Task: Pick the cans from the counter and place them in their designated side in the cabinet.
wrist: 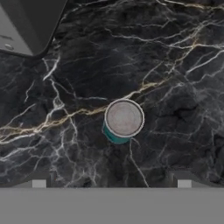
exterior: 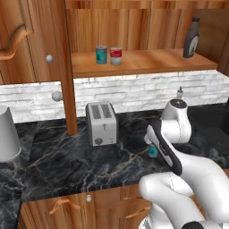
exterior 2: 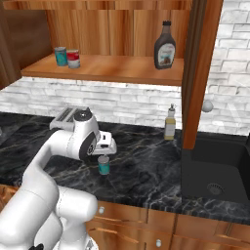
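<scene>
A teal can (wrist: pixel 124 118) with a silvery top stands upright on the black marble counter (wrist: pixel 175 65); it also shows as the teal can (exterior 2: pixel 103 165) and, half behind my arm, the teal can (exterior: pixel 153 151). My gripper (wrist: pixel 111 183) hangs straight above it, open, with its fingertips (wrist: pixel 39 183) wide apart and nothing between them. From the right base view the gripper (exterior 2: pixel 103 155) is just over the can's top. On the left of the cabinet shelf (exterior: pixel 152 61) stand another teal can (exterior: pixel 101 54) and a red-label can (exterior: pixel 116 56), side by side.
A silver toaster (exterior: pixel 102 123) stands left of my arm. A tall dark bottle (exterior: pixel 191 38) is on the shelf's right end. The open cabinet door (exterior 2: pixel 200 73) hangs by a small oil bottle (exterior 2: pixel 170 124) and the sink (exterior 2: pixel 215 171). A grey container (exterior: pixel 6 134) is far left.
</scene>
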